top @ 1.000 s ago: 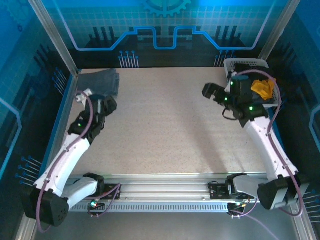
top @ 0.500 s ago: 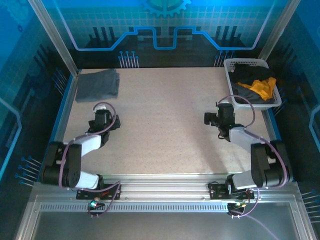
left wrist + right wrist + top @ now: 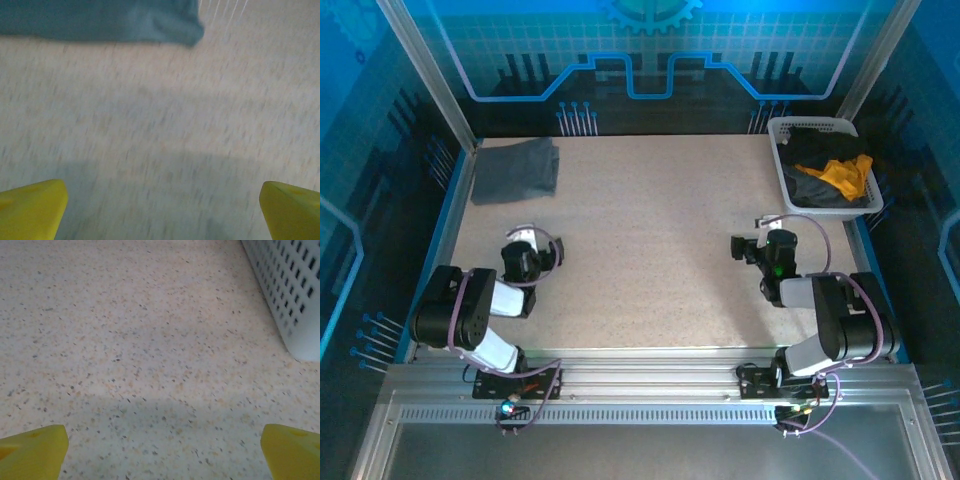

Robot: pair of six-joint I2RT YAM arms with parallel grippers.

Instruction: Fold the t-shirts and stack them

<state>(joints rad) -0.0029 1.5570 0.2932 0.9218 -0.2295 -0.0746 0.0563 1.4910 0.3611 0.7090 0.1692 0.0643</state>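
**Speckled tabletop, two empty grippers, one shirt folded**

Speckled beige table [image 3: 650, 230] under blue-lit panel walls, with both arms folded low towards the near edge.

Left gripper [image 3: 160, 210]: jaws spread wide, yellow fingertips [image 3: 30, 207] out at the lower corners of the wrist view, nothing but tabletop between them. Right gripper [image 3: 162, 452]: likewise gaping and holding nothing, again over plain speckled surface. Probably kept wide because any shirt is far broader than the jaws and needs a generous bite on its hem.

Outward from the left jaws: slate grey t-shirt [image 3: 515, 170] in the far left corner, well apart from the gripper, lying flat as a tidy folded rectangle. Most likely put there as the foot of the stack, out of the way of the working area.

Outward from the right jaws: white lattice basket [image 3: 292, 290] in the far right corner, its near wall just far and right of the fingertips. Inside it, black t-shirt [image 3: 810, 150] crumpled, with orange-yellow t-shirt [image 3: 845, 175] bunched on top towards the right side, neither folded. Seemingly the supply pile, on the right arm's side for picking.

Judged stage: one shirt done, at least two to go, with room between the arms for spreading the next one.
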